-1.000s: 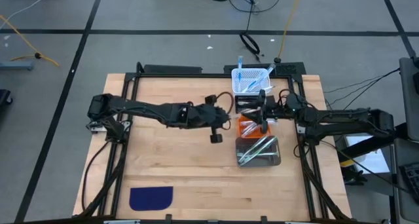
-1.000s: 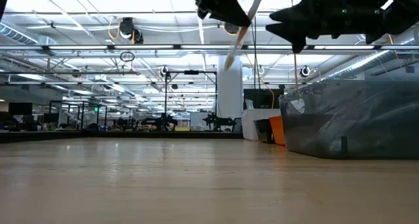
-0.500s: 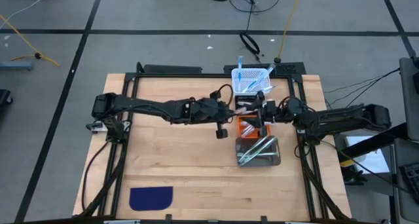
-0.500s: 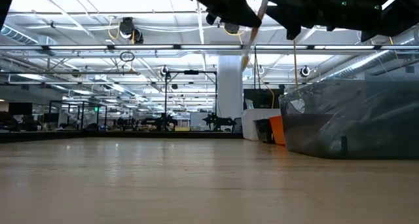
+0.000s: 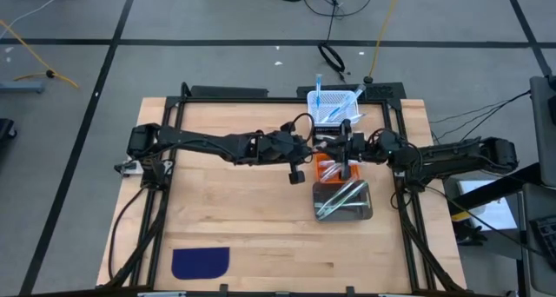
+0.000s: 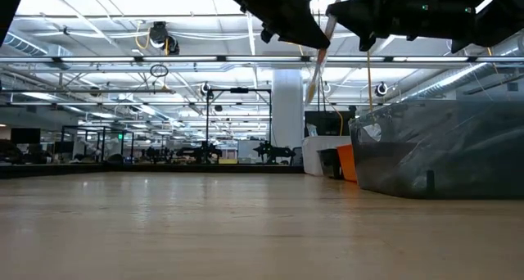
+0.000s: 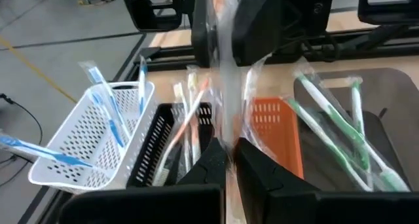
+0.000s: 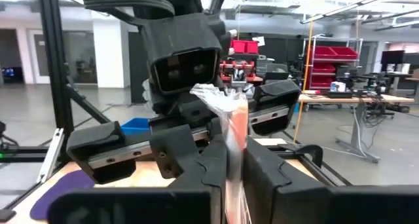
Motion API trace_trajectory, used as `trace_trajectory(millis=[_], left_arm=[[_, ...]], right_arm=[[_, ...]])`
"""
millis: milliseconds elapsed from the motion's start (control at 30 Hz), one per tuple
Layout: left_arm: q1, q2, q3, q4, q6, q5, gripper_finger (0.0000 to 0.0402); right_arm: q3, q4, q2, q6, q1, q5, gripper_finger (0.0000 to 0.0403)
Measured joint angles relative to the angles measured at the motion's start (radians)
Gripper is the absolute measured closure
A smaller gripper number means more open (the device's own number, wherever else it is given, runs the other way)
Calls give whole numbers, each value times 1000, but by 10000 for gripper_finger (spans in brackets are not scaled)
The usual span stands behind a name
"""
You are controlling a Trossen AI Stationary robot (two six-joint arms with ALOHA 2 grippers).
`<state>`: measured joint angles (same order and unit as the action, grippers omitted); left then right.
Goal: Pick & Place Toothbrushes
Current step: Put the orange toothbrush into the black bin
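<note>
One toothbrush [image 7: 224, 86], in a clear wrapper with orange accents, hangs slanted in the air above the bins, as the low view shows it [image 6: 316, 63]. My left gripper [image 7: 230, 160] and my right gripper [image 8: 236, 166] face each other, both shut on it. They meet over the black bin [image 5: 326, 139]. Blue toothbrushes stand in a white basket [image 7: 72, 152]. Orange-white ones lean in the black bin [image 7: 157, 145]. Green ones lie in the grey bin [image 7: 386, 119]. My left gripper pinches the wrapped toothbrush [image 7: 227, 140] between its two fingers, coming slanted downward from the table's left. The toothbrush runs on from the fingers toward the right gripper, clear of the bins. My right gripper pinches the same toothbrush's wrapper [image 8: 234, 140] between its two fingers, level from the table's right. The crumpled wrapper end [image 8: 213, 96] sticks out past the fingertips. The lower end [image 6: 311, 90] hangs free below both grippers.
The white basket [image 5: 334, 106], black bin, orange bin [image 5: 327, 168] and grey bin [image 5: 343, 200] stand in a row from far to near at the table's right. A dark blue cloth patch [image 5: 200, 262] lies near the front left edge.
My left gripper has carried the toothbrush toward the table's right, up to my right gripper, which has edged left toward it. The toothbrush stays slanted and clear of the bins, and its upper part now lies between the right fingers.
</note>
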<state>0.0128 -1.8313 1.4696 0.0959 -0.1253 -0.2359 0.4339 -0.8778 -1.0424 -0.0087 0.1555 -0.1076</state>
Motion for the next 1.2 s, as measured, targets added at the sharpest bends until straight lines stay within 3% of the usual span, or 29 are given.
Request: trace_trajectory(millis=[167,333,533,733,1000,1200], left_arm=[[0,0,0,5,-4,-12,393],[-2,1,0,35,-4,-115,369],[3,1,0,107,-2,-147,341],[4,1,0,158,45,-140,335],[-4,1,0,163,83,-122,335],[-3,1,0,134,102,-122,334]], right_arm=[[1,11,1,-7,-1,30,385],[1,43,30,-25,1,55,385],[-7,179,113,-73,4,191,385],[-64,176,166,-89,33,320,385],[-250,-64,147,-8,89,422,385],[-325,-155,127,53,128,426,385]])
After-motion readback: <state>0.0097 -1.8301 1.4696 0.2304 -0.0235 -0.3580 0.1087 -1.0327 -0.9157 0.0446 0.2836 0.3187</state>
